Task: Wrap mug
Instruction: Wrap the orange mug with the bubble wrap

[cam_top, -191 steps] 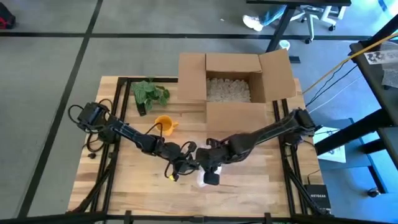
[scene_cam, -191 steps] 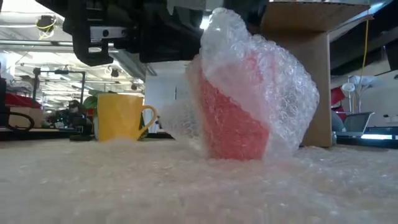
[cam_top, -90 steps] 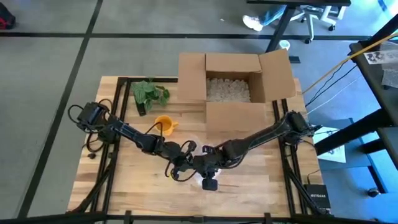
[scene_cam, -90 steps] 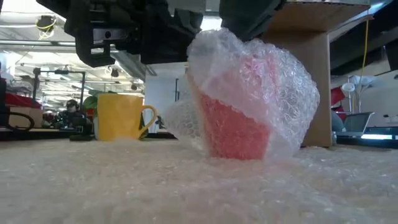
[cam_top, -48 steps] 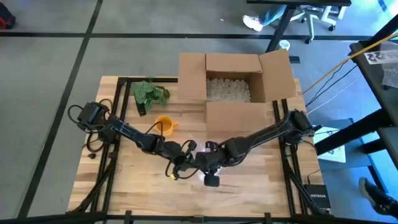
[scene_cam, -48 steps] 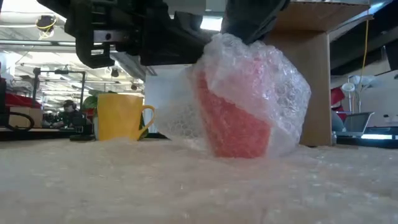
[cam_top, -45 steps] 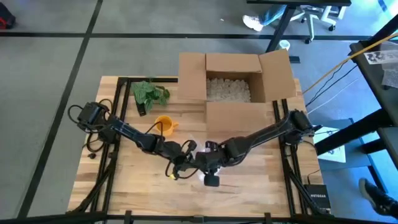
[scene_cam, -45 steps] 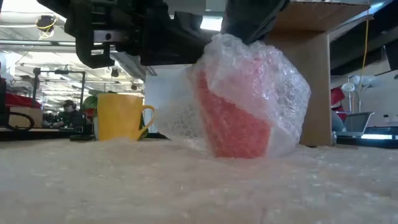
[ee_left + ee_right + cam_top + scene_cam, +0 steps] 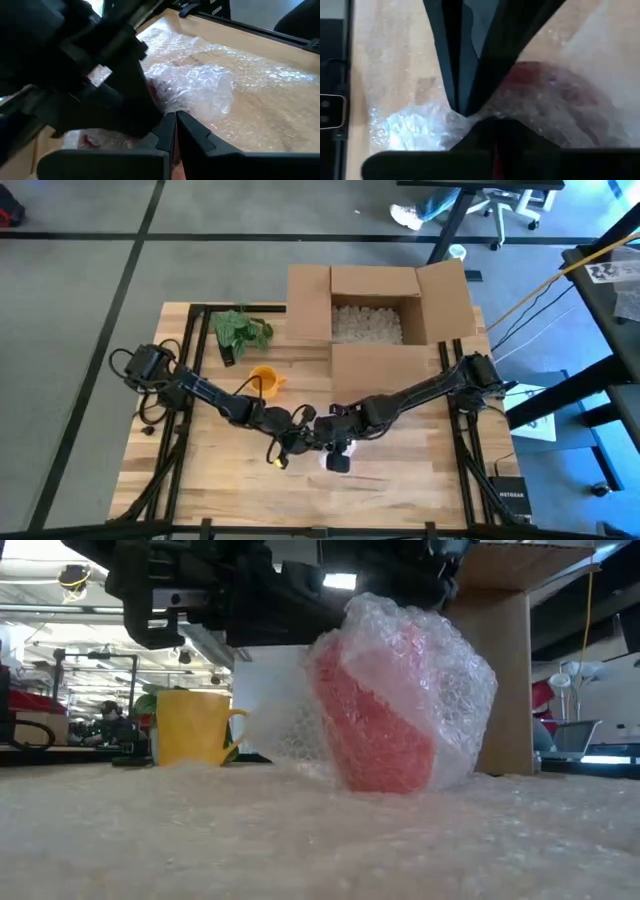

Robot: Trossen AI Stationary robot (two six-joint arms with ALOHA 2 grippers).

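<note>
A red mug [image 9: 385,725], tilted and covered in bubble wrap [image 9: 440,670], stands on the spread part of the wrap sheet [image 9: 300,840] at the table's middle front. Both grippers meet right over it. My left gripper [image 9: 175,125] is shut on the wrap beside the mug. My right gripper [image 9: 496,131] is shut on the wrap at the mug's top. In the high view the two grippers [image 9: 303,432] [image 9: 333,442] hide the mug. My left gripper pinches a gathered fold of bubble wrap [image 9: 192,102] between its two fingers, coming slanting down from the table's left. The wrap runs from there over the mug; the right arm hides part of the hold. My right gripper pinches bunched bubble wrap [image 9: 470,116] at the mug's top, coming down from the table's right. The wrap lies drawn over the red mug [image 9: 545,95], whose lower part rests on the sheet.
A yellow mug [image 9: 263,379] stands upright to the far left of the grippers. A green plant [image 9: 240,330] lies at the far left. An open cardboard box [image 9: 375,320] with packing fill stands at the far side.
My right gripper has gone a little toward the table's far edge with the wrap in its hold. The wrap now lies closer over the mug's top, and the wrapped mug has tipped further while staying on the sheet.
</note>
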